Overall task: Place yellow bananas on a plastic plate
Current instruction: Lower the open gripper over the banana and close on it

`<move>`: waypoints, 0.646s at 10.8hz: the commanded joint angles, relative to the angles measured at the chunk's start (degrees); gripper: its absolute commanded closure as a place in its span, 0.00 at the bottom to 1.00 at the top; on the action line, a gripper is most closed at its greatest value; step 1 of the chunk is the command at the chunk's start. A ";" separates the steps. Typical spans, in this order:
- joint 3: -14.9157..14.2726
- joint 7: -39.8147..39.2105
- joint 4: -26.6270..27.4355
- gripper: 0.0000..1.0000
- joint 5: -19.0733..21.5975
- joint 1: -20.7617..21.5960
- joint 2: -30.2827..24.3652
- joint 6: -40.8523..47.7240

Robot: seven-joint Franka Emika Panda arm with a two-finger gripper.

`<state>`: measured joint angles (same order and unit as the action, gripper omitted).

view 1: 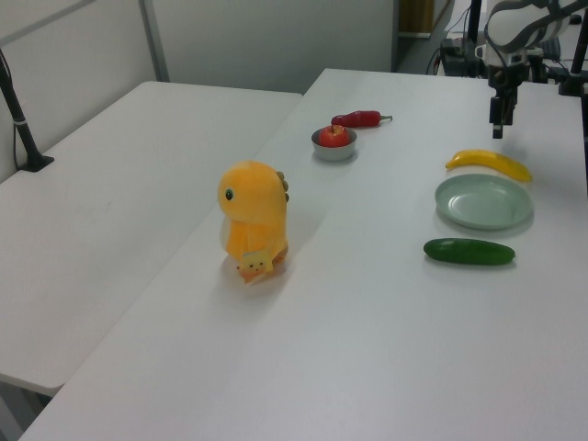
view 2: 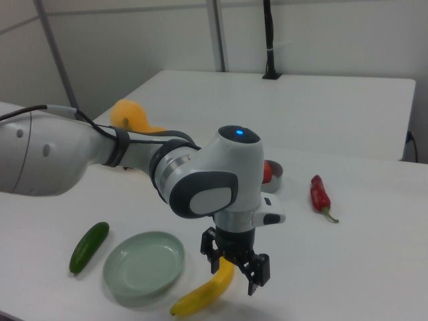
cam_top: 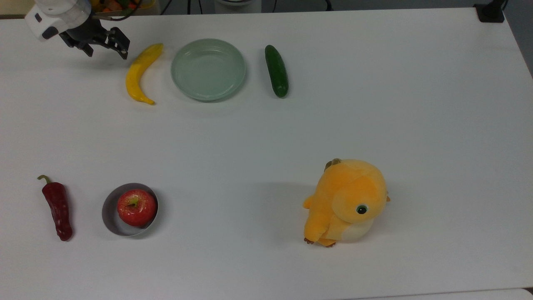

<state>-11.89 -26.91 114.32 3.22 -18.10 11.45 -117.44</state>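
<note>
The yellow banana (cam_top: 139,73) lies curved on the white table just to the top view's left of the pale grey-green plastic plate (cam_top: 208,68), apart from it. The plate holds nothing. My gripper (cam_top: 107,52) hangs open to the top view's left of the banana's upper end, with nothing between its fingers. In the left view the gripper (view 1: 497,124) hovers just beyond the banana (view 1: 489,163), with the plate (view 1: 484,201) nearer. In the right view the gripper (view 2: 235,274) stands above the banana (view 2: 200,297), which lies beside the plate (view 2: 144,267).
A dark green cucumber (cam_top: 276,71) lies to the top view's right of the plate. A red chili pepper (cam_top: 57,208) and a grey bowl (cam_top: 109,212) with a red apple (cam_top: 136,207) sit at the top view's lower left. An orange plush toy (cam_top: 345,202) stands at the lower right.
</note>
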 commanded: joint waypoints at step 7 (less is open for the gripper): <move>2.05 0.02 0.91 0.03 4.78 4.30 4.11 -8.86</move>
<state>-10.02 -26.79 114.66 6.82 -14.51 15.45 -124.59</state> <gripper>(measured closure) 0.031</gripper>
